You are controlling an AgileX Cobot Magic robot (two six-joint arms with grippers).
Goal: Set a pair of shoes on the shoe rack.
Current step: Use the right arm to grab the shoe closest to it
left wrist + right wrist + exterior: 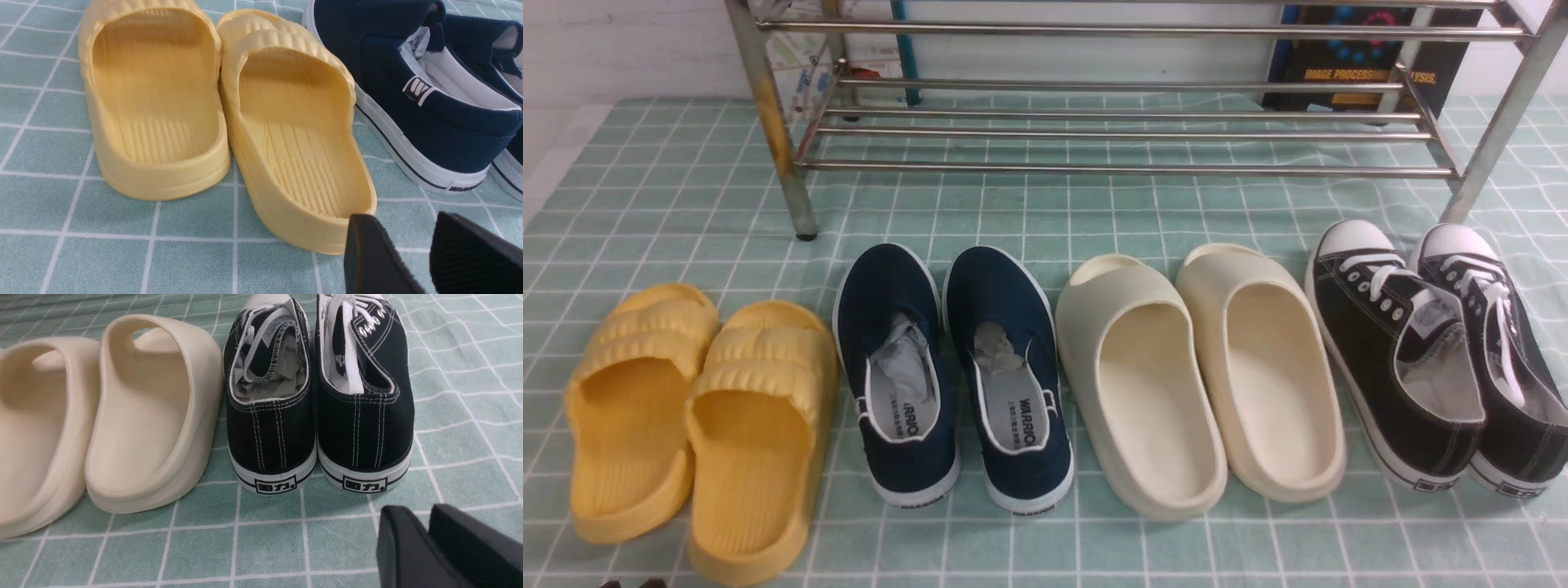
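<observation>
While the right pincer hangs narrow, empty, the seemingly light, soft black canvas sneakers ahead suit heel-collar grips.

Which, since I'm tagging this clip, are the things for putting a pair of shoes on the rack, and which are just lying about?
For the job: black lace-up sneakers; silver shoe rack.
Lying about: yellow slides; navy slip-on shoes; cream slides; dark book behind the rack; green checked cloth under it all.
</observation>
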